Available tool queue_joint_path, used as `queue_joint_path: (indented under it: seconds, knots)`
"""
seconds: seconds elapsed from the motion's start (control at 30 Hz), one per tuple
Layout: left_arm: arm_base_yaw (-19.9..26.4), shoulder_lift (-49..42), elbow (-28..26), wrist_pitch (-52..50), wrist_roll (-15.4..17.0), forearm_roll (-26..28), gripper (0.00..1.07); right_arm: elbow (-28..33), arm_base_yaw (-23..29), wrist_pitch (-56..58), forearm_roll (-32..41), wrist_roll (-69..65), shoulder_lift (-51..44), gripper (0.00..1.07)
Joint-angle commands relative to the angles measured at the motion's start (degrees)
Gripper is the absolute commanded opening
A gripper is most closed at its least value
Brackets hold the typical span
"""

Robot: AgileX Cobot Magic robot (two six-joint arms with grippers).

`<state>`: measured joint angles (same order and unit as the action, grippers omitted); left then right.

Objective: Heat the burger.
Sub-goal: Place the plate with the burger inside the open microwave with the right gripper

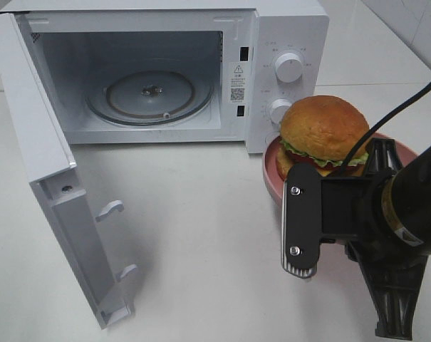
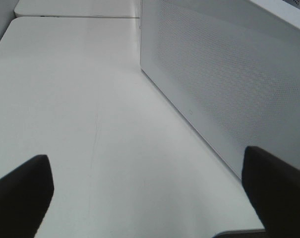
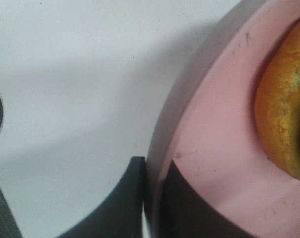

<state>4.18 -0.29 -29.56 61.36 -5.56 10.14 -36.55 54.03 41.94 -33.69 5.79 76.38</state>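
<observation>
The burger [image 1: 323, 128], with a golden bun, green lettuce and a dark patty, sits on a round pink plate [image 1: 271, 169] just in front of the microwave's control panel. My right gripper [image 1: 292, 214] is shut on the plate's near rim. In the right wrist view one finger [image 3: 122, 201] lies under the rim and the other rests on the plate [image 3: 214, 144], close to the bun [image 3: 286, 114]. My left gripper [image 2: 150, 198] is open and holds nothing, low over the table beside the microwave's open door. It does not show in the high view.
The white microwave [image 1: 286, 28] stands at the back, its door [image 1: 51, 178] swung fully open to the left. A glass turntable [image 1: 149, 96] lies inside the cavity. A black cable [image 1: 386, 121] runs over the plate's right side.
</observation>
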Motion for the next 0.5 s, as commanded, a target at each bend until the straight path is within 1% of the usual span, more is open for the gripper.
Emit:
queue_joint_path:
  seconds: [0.03, 0.37, 0.5]
  knots:
    - [0.06, -1.03, 0.06, 0.00, 0.29, 0.29, 0.98, 0.34, 0.17, -2.41, -3.09, 6.02, -0.57, 0.00]
    - [0.06, -1.03, 0.06, 0.00, 0.29, 0.29, 0.98, 0.34, 0.17, -5.44, -3.27, 14.90, -0.57, 0.00]
    - [0.06, -1.03, 0.06, 0.00, 0.29, 0.29, 0.98, 0.34, 0.17, -8.14, -3.27, 21.89, -0.57, 0.00]
